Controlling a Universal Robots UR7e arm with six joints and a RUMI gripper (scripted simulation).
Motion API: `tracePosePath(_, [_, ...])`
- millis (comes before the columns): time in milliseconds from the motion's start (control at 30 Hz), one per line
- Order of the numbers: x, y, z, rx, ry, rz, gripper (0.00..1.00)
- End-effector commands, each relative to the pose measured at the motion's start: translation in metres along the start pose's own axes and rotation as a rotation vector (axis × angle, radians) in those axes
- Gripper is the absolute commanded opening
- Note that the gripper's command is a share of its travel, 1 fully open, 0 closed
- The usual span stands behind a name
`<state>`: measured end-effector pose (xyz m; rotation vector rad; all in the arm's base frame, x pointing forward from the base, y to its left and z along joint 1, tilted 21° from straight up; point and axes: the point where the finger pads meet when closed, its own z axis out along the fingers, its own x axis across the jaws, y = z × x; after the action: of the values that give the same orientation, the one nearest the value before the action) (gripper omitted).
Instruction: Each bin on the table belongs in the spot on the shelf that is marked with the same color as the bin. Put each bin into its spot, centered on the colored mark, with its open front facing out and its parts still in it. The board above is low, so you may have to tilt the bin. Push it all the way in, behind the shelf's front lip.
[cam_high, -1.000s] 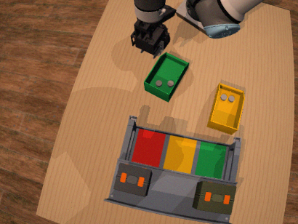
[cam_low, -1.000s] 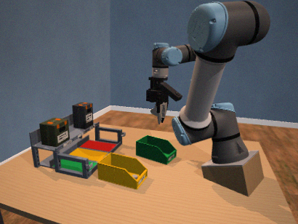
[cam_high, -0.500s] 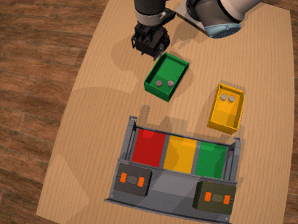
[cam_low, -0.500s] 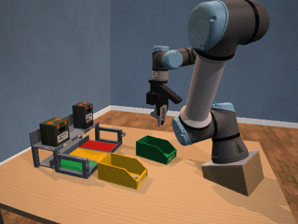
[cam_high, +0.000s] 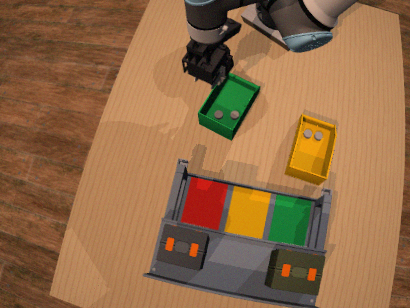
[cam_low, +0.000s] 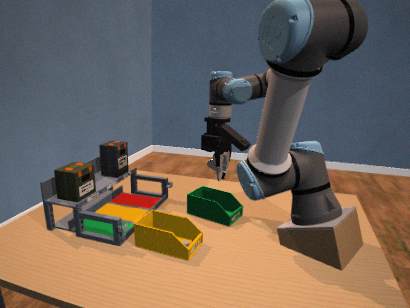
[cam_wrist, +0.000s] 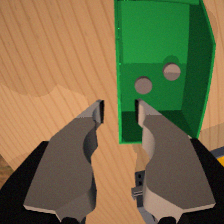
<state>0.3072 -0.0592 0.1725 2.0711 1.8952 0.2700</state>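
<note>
The green bin (cam_high: 230, 105) lies on the table with two grey round parts (cam_high: 226, 114) in it; it also shows in the side view (cam_low: 214, 205) and in the wrist view (cam_wrist: 160, 70). The yellow bin (cam_high: 311, 148) lies to its right, holding two grey parts (cam_high: 312, 134). The shelf (cam_high: 245, 225) has a red mark (cam_high: 205, 202), a yellow mark (cam_high: 248, 211) and a green mark (cam_high: 290, 219), all uncovered. My gripper (cam_wrist: 119, 101) (cam_low: 220, 172) hovers a little above the green bin's back left corner, with its fingers narrowly apart and nothing between them. The bin's side wall lines up with the gap below.
Two dark cases with orange clasps (cam_high: 182, 246) (cam_high: 295, 270) stand on the shelf's low upper board. The robot's base (cam_low: 320, 235) stands at the table's far side, behind the green bin.
</note>
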Motion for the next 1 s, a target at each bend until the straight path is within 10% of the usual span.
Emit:
tracePosePath(0, [0.000, 0.001, 0.011, 0.000, -0.001, 0.000, 0.15])
tracePosePath(967, [-0.001, 0.001, 0.028, 0.000, -0.001, 0.000, 0.15])
